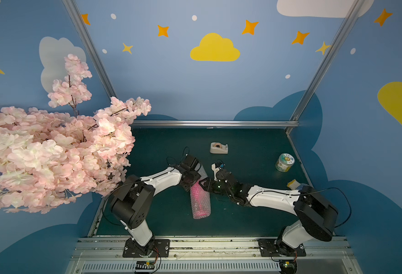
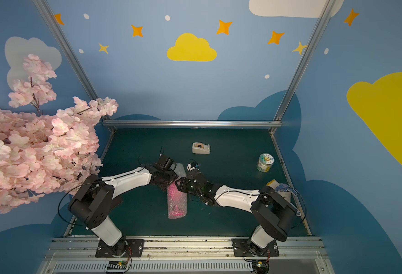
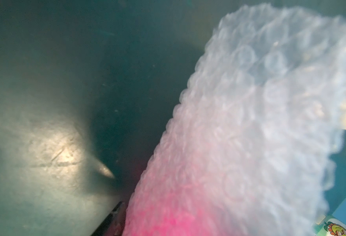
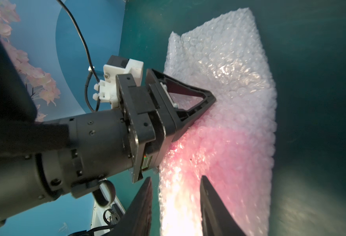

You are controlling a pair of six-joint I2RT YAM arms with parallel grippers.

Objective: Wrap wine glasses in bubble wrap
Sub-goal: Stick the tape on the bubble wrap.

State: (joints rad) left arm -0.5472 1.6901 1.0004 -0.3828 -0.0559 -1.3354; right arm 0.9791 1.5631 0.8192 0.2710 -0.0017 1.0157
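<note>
Where the mat (image 1: 162,213) is crossed by both arms, one roll is recorded: the goblet (image 1: 197,191) laid on its side, wound all round in the wrap (image 1: 201,205). Pink is seen through the bubbles along the near and middle stretch; the far end is clear film only. The roll is laid lengthwise, pointing away from the arm bases.

Left gripper (image 4: 208,100) — set on the roll's far half from the left. In the right wrist view one black triangular finger is pressed on the wrap; the other is hidden, so its width and any hold cannot be told.

Right gripper (image 4: 176,177) — brought in from the right at mid-roll. The jaws are parted about the wrap: one finger is laid over the bubbles, the other is seen just clear of the roll's edge, so nothing is clamped.

Also listed: dispenser (image 1: 219,148), beyond the roll, apart; tin (image 1: 285,162), far right; blossom (image 1: 52,154), over the left edge.
</note>
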